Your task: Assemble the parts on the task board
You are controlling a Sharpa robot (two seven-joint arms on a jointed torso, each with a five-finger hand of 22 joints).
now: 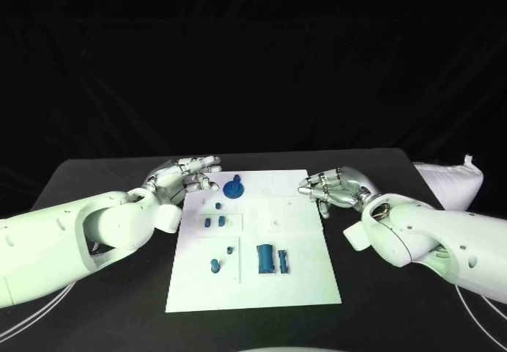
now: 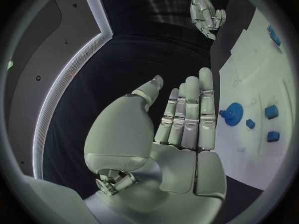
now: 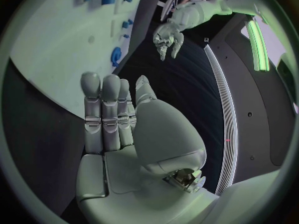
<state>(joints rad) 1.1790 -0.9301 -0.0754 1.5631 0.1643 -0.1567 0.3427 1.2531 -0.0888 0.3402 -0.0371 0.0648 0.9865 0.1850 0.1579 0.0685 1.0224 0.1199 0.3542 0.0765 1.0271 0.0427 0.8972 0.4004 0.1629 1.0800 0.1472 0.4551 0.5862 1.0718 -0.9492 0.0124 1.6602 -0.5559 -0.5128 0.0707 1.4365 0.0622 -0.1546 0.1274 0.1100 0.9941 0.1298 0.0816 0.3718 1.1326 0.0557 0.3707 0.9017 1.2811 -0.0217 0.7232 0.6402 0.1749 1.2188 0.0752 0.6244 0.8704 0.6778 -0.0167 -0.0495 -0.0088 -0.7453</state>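
We see the white task board [image 1: 306,279] lying in the middle of the black table [image 1: 95,183], its long sides running away from the robot. Dark table shows all round it: a wide strip on each long side, a narrower band beyond the far edge, and some room at the near edge too.

The left hand [image 1: 188,174] sits just off the board's far left corner, fingers straight and close together, holding nothing. In the left wrist view the same hand [image 2: 181,119] lies flat with its fingertips reaching along the board's edge, near a blue gear [image 2: 234,113]. The right hand [image 1: 336,187] sits at the far right edge of the board, its fingers overlapping the white rim; it too grasps nothing, fingers extended side by side, as the right wrist view [image 3: 115,114] shows. Between the two hands the far end of the board lies open.

The parts rest on the board's left and middle. The gear [image 1: 234,191] lies near the far edge, close to the left hand. Just nearer are small blue blocks [image 1: 215,220] on a raised white panel. Closer to the robot stand two small pegs [image 1: 217,265] and, beside them, a larger blue block [image 1: 265,259] with a slim blue bar [image 1: 283,261] just to its right. The right-hand strip of the board is bare white. A white bag [image 1: 454,183] sits at the table's far right edge, apart from the board.
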